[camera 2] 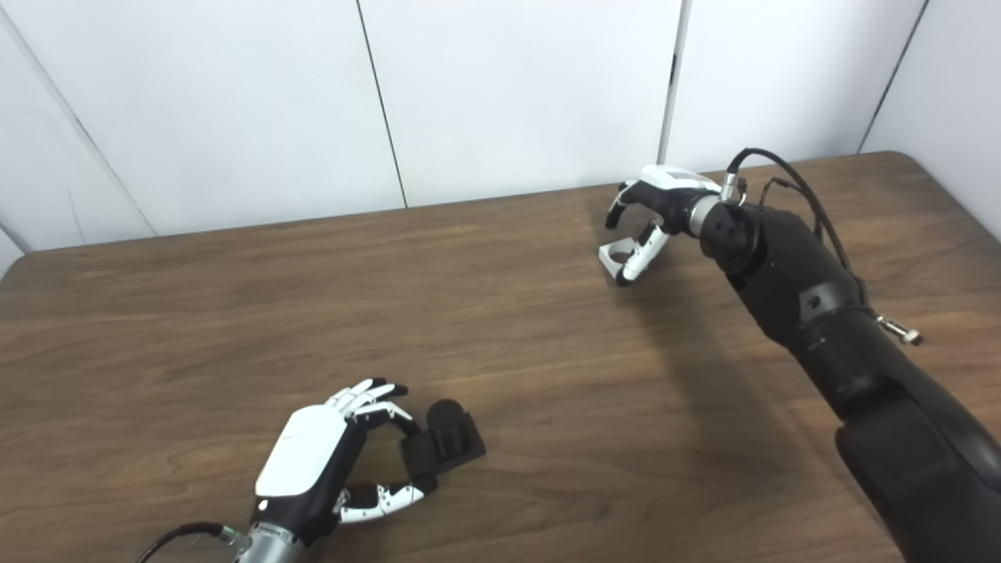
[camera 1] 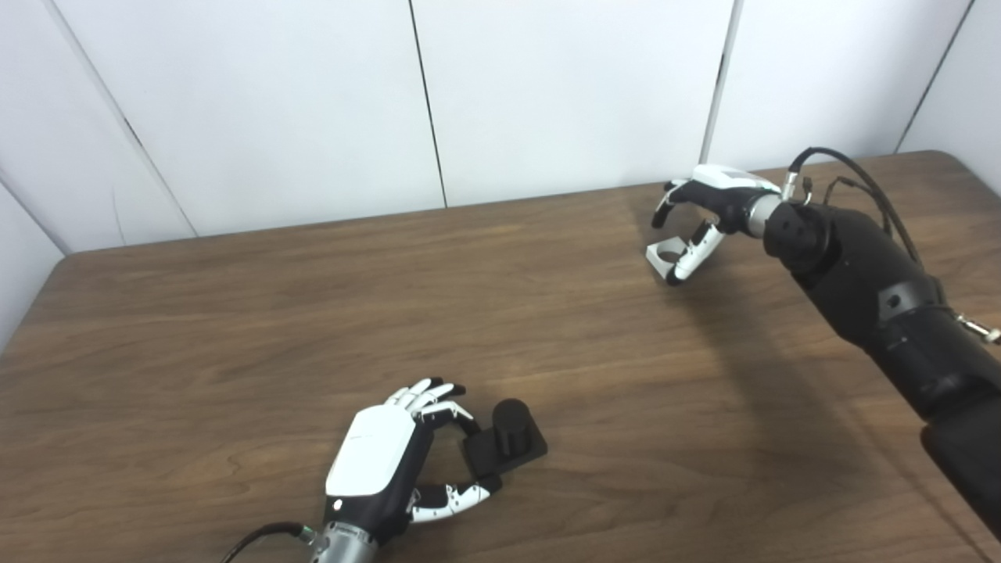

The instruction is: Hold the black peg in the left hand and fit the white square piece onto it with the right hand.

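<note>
Both hands (camera 1: 383, 461) half-curled, touching pieces (camera 1: 504, 444).

Bench (camera 1: 235, 328): dark brown wood-grain top, matte, rounded far corners, fills lower part of view. Faint soft shadows on surface toward right side; light even and diffuse, no glare. Wall (camera 1: 563, 94) behind bench: plain white panels, smooth, set edge to edge. Dark narrow seams (camera 1: 426, 102) run between panels, appearing slanted from this standpoint. Panels meet bench's far edge directly. Floor out of view. Surfaces appear clean, unmarked.
</note>
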You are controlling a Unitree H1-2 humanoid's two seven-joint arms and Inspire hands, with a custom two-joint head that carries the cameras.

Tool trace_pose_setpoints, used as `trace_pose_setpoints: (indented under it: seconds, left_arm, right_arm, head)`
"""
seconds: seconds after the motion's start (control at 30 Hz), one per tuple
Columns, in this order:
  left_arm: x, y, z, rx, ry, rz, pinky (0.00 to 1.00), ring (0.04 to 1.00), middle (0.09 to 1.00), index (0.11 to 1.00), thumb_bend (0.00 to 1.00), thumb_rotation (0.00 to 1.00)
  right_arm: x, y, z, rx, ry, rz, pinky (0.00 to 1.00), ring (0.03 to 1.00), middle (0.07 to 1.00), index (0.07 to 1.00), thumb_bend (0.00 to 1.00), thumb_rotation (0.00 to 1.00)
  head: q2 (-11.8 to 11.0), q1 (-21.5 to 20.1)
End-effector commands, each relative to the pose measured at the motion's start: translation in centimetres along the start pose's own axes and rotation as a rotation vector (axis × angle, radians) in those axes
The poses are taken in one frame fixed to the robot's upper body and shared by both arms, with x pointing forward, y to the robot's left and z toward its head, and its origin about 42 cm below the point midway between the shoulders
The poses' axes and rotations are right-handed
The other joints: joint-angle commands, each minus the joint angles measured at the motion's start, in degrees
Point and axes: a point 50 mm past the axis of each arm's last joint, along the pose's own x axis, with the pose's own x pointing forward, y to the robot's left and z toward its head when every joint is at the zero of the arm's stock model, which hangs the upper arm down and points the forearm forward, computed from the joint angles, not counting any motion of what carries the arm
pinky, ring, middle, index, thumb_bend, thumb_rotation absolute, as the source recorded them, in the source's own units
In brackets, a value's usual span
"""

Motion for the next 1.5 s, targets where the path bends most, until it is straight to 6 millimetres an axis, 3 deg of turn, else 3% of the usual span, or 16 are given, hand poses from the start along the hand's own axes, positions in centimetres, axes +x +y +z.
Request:
trace_pose_setpoints:
  seconds: [0.0,0.3,0.77,1.17,1.47]
  left_arm:
    - [0.4,0.7,0.0,0.023,-0.025,0.029,0.9,0.912,0.851,0.555,0.57,0.36]
    - [0.5,0.6,0.0,0.024,-0.027,0.028,0.9,0.913,0.851,0.555,0.57,0.35]
    - [0.7,0.6,-0.1,0.018,-0.027,0.032,0.92,0.92,0.85,0.553,0.57,0.34]
    - [0.6,0.7,0.2,0.013,-0.031,0.036,0.92,0.917,0.851,0.553,0.57,0.32]
    - [0.6,0.6,0.3,0.017,-0.034,0.039,0.9,0.914,0.846,0.552,0.56,0.34]
  right_arm:
    - [-0.6,-4.6,1.0,-0.058,-0.039,-0.09,0.96,1.0,0.965,0.713,0.86,0.17]
    - [-0.4,-4.3,1.1,-0.097,-0.03,-0.066,0.94,1.0,0.959,0.702,0.81,0.11]
    - [0.3,-3.6,1.2,-0.096,-0.039,-0.076,0.92,1.0,0.96,0.699,0.83,0.14]
    - [0.2,-3.5,1.1,-0.08,-0.074,-0.111,0.91,1.0,0.943,0.626,0.82,0.11]
    - [0.2,-3.4,1.2,-0.096,-0.076,-0.105,0.9,1.0,0.946,0.639,0.8,0.17]
  head:
    - [0.02,-0.07]
    - [-0.13,-0.01]
    - [-0.52,0.39]
    - [-0.39,0.43]
    - [-0.2,0.51]
